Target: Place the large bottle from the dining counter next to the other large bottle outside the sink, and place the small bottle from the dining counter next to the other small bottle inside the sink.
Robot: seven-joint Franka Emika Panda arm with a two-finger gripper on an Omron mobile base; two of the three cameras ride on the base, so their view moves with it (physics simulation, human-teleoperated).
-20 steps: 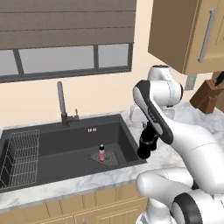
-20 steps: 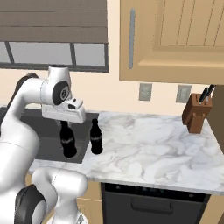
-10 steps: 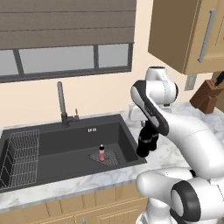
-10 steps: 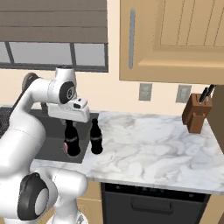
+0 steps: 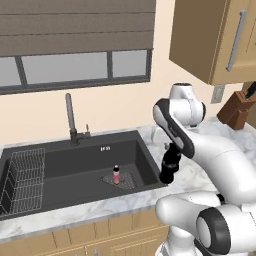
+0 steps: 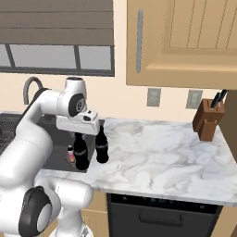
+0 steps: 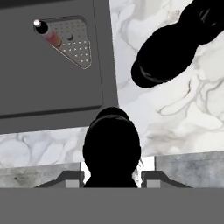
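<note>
Sink (image 5: 75,165) is the biggest thing I see, a dark basin set in the marble counter (image 6: 157,157), with a wire rack (image 5: 25,182) at its far left. My gripper (image 6: 82,132) is clenched on the large bottle (image 6: 81,152), holding it upright at the sink's right edge, just beside the other large bottle (image 6: 102,144) standing on the counter. Smallest is the other small bottle (image 5: 116,174), standing on the drain mat (image 5: 120,180) inside the sink.
</note>
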